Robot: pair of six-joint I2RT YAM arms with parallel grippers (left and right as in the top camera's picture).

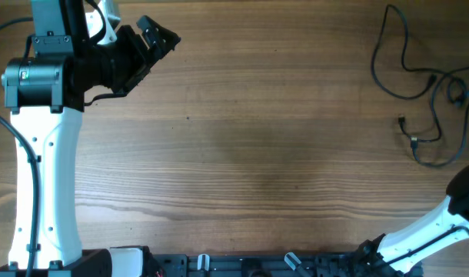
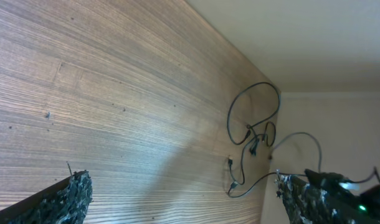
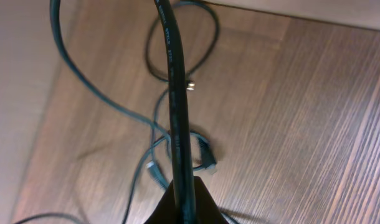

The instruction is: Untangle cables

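Right end effector (image 3: 182, 190), clamped on a cable (image 3: 176, 93), should draw it gently off other cables (image 3: 204, 157) below; left end effector (image 2: 190, 196) stands wide

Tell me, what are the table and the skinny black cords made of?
The table looks like wood or a wood-look top: brown, matte, with long grain lines. The cables look like rubbery plastic over wire: dark, smooth, slightly shiny, bending in loose loops. One plug tip glints silvery, so it is probably metal.
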